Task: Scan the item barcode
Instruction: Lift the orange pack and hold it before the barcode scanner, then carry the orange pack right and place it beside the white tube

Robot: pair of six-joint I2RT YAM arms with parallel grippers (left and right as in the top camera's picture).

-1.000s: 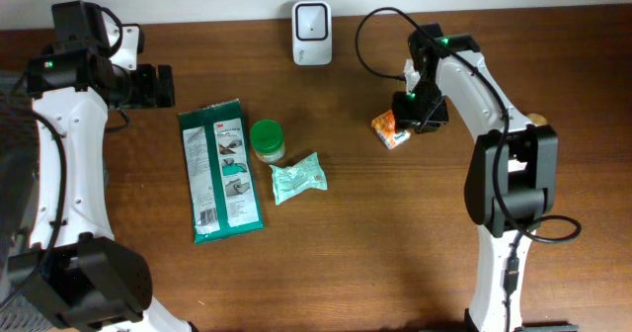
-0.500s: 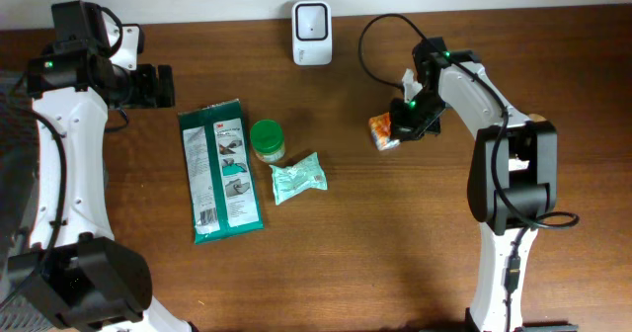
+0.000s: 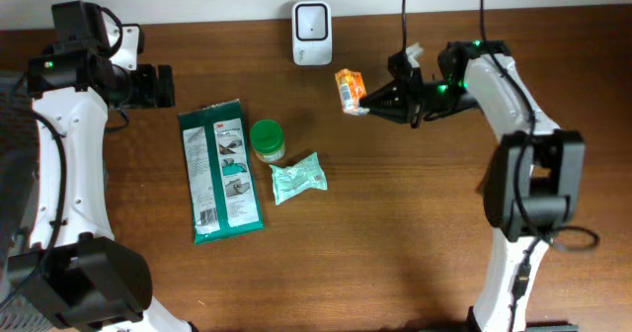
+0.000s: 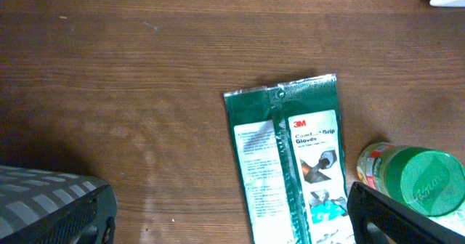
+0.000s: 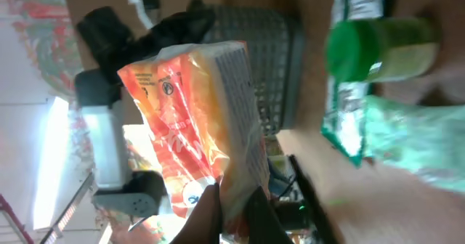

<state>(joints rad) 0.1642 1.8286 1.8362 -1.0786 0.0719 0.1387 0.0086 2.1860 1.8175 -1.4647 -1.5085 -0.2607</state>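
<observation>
An orange snack packet (image 3: 348, 88) hangs above the table, just right of the white barcode scanner (image 3: 311, 20) at the back edge. My right gripper (image 3: 368, 104) is shut on the packet's lower edge, with the arm stretched leftward. In the right wrist view the packet (image 5: 189, 120) fills the centre, its seam pinched at my right gripper (image 5: 236, 204). My left gripper (image 3: 158, 85) stands open at the far left, holding nothing. In the left wrist view that gripper (image 4: 225, 222) hovers over bare wood beside the green packet.
A green glove packet (image 3: 220, 169) lies left of centre, with a green-lidded jar (image 3: 267, 139) and a teal pouch (image 3: 298, 178) beside it. The left wrist view shows the glove packet (image 4: 290, 164) and the jar (image 4: 407, 182). The right wrist view shows the jar (image 5: 378, 48) and pouch (image 5: 421, 142).
My right gripper closed on the orange packet, lifted it off the table and carried it left toward the scanner. The left arm has not moved.
</observation>
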